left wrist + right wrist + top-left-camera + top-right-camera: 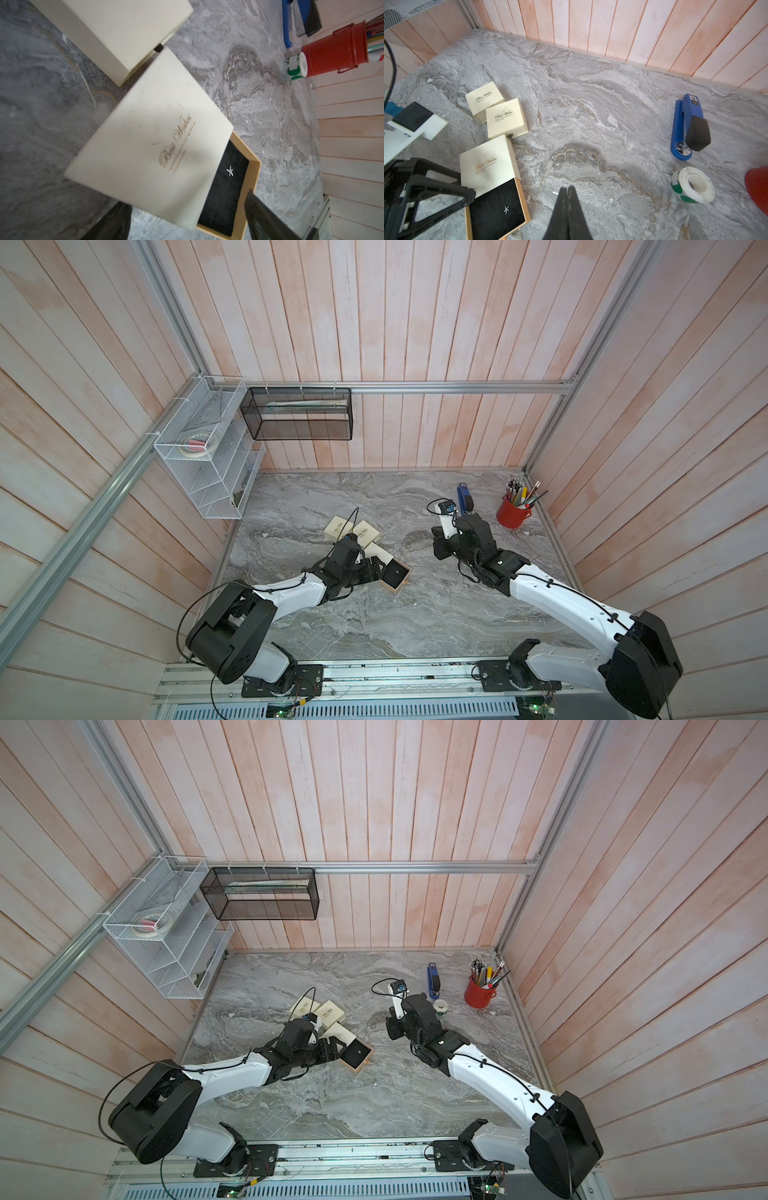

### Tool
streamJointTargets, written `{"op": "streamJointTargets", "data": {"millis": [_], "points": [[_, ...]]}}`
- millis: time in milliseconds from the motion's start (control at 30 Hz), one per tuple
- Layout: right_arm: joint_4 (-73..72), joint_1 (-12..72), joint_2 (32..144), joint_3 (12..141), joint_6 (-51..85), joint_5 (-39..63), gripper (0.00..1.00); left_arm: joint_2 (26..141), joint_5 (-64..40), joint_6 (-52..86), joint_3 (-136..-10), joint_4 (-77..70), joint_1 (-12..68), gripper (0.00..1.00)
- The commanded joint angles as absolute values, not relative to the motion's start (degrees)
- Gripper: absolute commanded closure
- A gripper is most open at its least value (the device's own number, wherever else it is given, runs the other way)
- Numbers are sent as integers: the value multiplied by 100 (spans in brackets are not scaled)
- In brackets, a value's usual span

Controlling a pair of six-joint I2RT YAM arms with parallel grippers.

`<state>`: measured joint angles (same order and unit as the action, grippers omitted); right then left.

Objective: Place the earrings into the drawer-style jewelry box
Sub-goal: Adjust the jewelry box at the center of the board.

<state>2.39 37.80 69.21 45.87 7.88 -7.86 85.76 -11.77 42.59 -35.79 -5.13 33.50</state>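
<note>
One star-shaped earring [229,171] lies on the black lining of the drawer [252,176], which is pulled partway out of the drawer-style jewelry box [145,135], the nearest of three cream boxes on the marble worktop [591,124]. The drawer stands open, I judge, so that pieces can be lowered straight onto the lining. My left fingers [266,214] are spread wide to either side of the box's open end, gripping nothing that I can see; one hangs over the drawer's tan rim. My right fingers [560,212] are pressed together and empty, poised over bare worktop near the drawer, probably to stay clear of the left arm. A pale glint [555,192] just beside them may be another earring; it is too small to tell. The other two boxes [505,118] sit closed, close together, beyond.
</note>
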Motion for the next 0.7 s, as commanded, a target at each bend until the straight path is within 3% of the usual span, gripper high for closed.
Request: {"op": "streamJointTargets", "data": {"millis": [0, 367, 533, 667], "points": [[255, 3803, 6785, 4446, 808, -975, 100, 8924, -1315, 3937, -4001, -698, 3231, 14], [3, 3670, 6405, 4009, 969, -1113, 100, 9987, -2102, 3448, -5097, -771, 3155, 14], [-755, 3667, 6074, 3448, 776, -1113, 100, 10382, -2441, 3411, -5447, -787, 3155, 14], [-577, 3662, 5967, 3451, 905, -1259, 100, 10267, -2408, 3385, -5551, -652, 3133, 14]]}}
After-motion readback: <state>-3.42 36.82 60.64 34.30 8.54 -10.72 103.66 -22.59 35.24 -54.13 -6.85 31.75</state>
